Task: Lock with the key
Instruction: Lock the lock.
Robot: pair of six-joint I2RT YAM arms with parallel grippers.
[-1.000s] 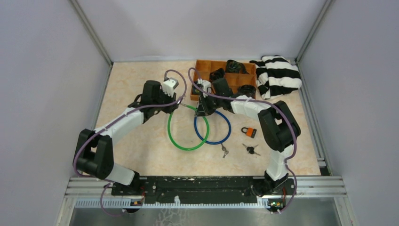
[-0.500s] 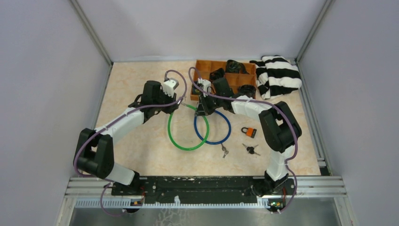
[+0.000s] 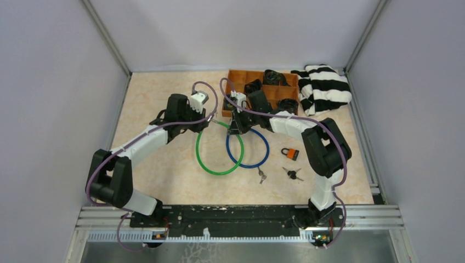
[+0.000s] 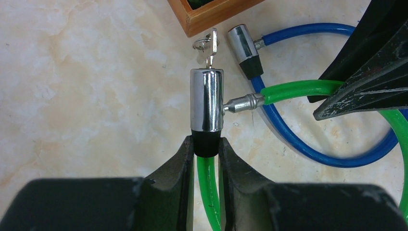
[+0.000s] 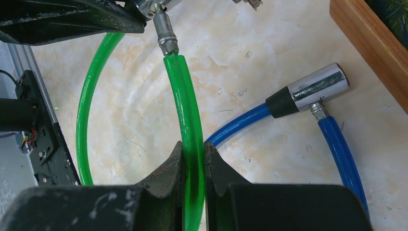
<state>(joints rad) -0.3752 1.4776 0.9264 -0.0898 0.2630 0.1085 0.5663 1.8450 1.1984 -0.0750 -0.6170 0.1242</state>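
The green cable lock (image 3: 204,160) is held looped above the table. In the left wrist view its chrome barrel (image 4: 207,103) stands on end, with my left gripper (image 4: 207,144) shut on the black collar below it. A small key (image 4: 212,44) with a ring sticks out of the barrel's far end. The cable's metal pin (image 4: 242,102) sits in the barrel's side. My right gripper (image 5: 194,147) is shut on the green cable (image 5: 179,91) a short way behind that pin (image 5: 165,32). In the top view the two grippers (image 3: 207,121) (image 3: 237,129) are close together near the tray.
A blue cable lock (image 3: 257,156), its chrome barrel (image 5: 315,87) closed, lies beside the green one and partly under it. An orange padlock (image 3: 290,154) and two loose key sets (image 3: 262,175) (image 3: 293,174) lie nearer me. An orange tray (image 3: 233,93) and striped cloth (image 3: 323,87) stand at the back.
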